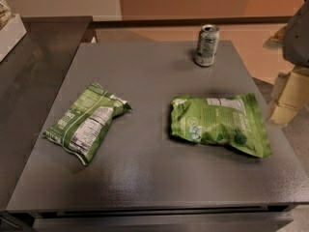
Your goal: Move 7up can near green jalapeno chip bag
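Note:
The 7up can (207,45), silver and green with a silver top, stands upright near the far edge of the dark grey table (145,178), right of centre. The green jalapeno chip bag (87,121), darker green with a white nutrition panel and a diagonal white stripe, lies at the left middle of the table. My gripper (295,33) shows as a grey shape with tan fingers at the upper right edge of the view. It is raised beyond the table's right side, to the right of the can and apart from it.
A wider, brighter lime-green chip bag (219,123) with round emblems lies at the right middle of the table, between the can and the front edge. A dark counter (34,71) adjoins the table on the left. My gripper's tan fingers show to the right.

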### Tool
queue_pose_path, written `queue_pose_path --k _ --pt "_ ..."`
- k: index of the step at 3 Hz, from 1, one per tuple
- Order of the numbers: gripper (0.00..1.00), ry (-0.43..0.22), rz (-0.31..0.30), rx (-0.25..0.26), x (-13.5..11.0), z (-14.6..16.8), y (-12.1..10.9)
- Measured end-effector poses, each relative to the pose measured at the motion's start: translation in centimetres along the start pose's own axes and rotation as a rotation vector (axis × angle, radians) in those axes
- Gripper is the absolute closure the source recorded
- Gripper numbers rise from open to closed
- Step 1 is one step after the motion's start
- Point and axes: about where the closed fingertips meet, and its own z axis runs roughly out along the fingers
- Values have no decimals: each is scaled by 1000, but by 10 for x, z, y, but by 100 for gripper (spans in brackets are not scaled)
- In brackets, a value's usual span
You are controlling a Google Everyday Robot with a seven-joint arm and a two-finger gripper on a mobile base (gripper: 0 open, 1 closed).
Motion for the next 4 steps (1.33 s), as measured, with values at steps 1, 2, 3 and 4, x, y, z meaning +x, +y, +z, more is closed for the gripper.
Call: queue_pose_path --k 1,2,3,4 --pt "0 1 -6 -1 -2 -1 -2" --pt "0 -21 20 12 -3 10 -22" --pt "0 -73 91 32 0 23 -57" --pt "0 -138 182 55 3 33 -93"
